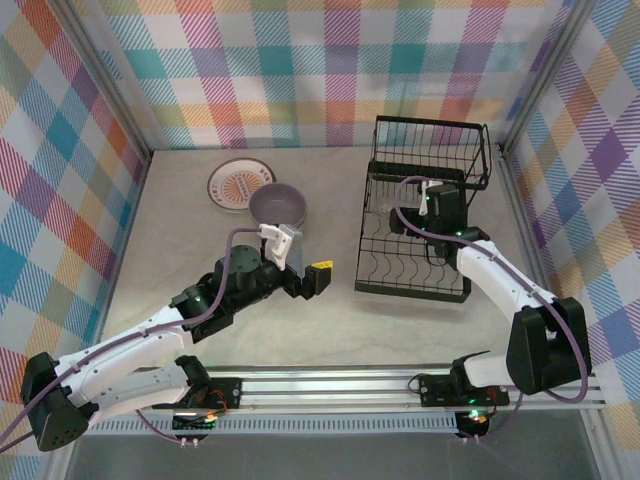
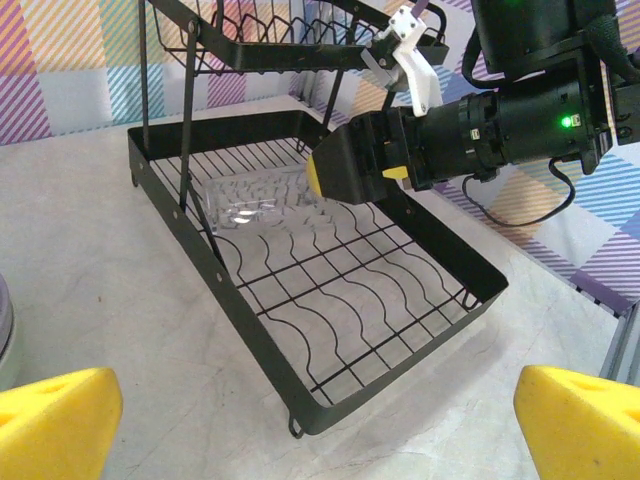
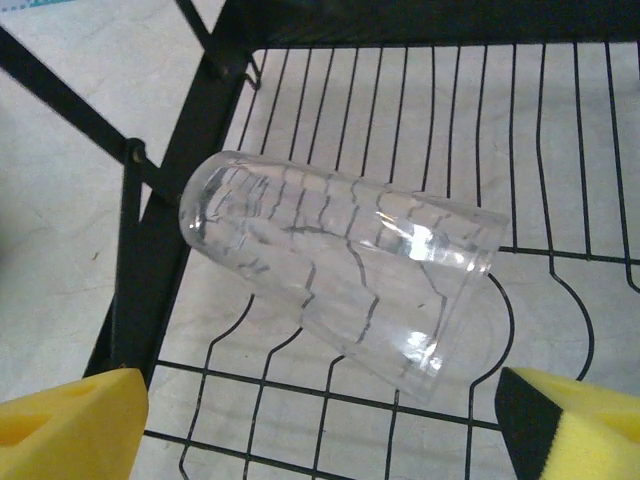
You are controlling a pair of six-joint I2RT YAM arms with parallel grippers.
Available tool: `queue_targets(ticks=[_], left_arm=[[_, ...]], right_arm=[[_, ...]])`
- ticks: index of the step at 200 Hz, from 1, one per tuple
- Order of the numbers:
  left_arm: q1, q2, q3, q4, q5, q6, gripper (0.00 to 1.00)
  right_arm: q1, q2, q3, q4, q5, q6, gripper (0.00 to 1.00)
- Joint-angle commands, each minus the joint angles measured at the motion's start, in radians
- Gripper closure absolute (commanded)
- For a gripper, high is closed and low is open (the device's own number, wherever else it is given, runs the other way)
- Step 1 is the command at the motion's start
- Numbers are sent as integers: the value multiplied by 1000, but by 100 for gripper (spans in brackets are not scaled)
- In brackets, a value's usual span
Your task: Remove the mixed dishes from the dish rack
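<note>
- The clear tumbler (image 3: pixel 340 270) lies on its side on the wavy wires of the dish rack's (image 1: pixel 425 215) lower tray, close to the tray's black edge rail.
- In the right wrist view its narrow end points to 10 o'clock and its wide end to 4 o'clock.
- The right fingers (image 1: pixel 440 205) hang over the rack, spread wide apart and pinching nothing.
- Their yellow pads (image 3: pixel 70 425) sit at 7 and 5 o'clock of that view, with the tumbler between them and a little ahead, toward 12 o'clock.
- Neither pad touches the glass; the wide end is near the 5 o'clock pad.
- In the left wrist view the tumbler (image 2: pixel 255 200) shows through the tray wires, with the right fingers' yellow tip just beside it at 2 o'clock.
- The left fingers (image 1: pixel 312 280) hover above the bare counter (image 1: pixel 330 330), at 9 o'clock of the rack and apart from it, spread wide and holding nothing.
- Their pads (image 2: pixel 55 425) frame the lower corners of the left wrist view, and the tumbler lies well ahead of them at 11 o'clock.
- The lavender bowl (image 1: pixel 277 205) stands on the counter at 12 o'clock of the left fingers.
- The sunburst plate (image 1: pixel 238 183) lies touching the bowl at its 10 o'clock.
</note>
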Motion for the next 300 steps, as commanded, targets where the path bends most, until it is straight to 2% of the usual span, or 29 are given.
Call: queue_targets(ticks=[1, 80, 143, 166, 182, 206, 251, 270, 300], left_arm=[[10, -16, -12, -7, -3, 22, 0], [9, -21, -12, -13, -20, 19, 0], [10, -21, -26, 5, -22, 9, 0], [10, -27, -30, 2, -26, 10, 0], [10, -35, -33, 3, -32, 12, 0], [10, -47, -41, 5, -35, 15, 0], [10, -67, -51, -1, -44, 21, 0], [10, -65, -52, 2, -43, 19, 0], [10, -64, -52, 1, -40, 12, 0]], right_arm=[[-26, 36, -4, 33, -86, 45, 9], [-45, 102, -49, 139, -252, 161, 10], [46, 51, -85, 144, -310, 224, 11], [100, 15, -83, 119, -294, 243, 11], [141, -20, -71, 41, -215, 245, 11], [143, -60, -63, -88, -124, 255, 10], [153, -127, -18, -264, -57, 217, 9], [150, -77, 59, -329, -44, 228, 0], [150, 64, 195, -391, -72, 329, 1]])
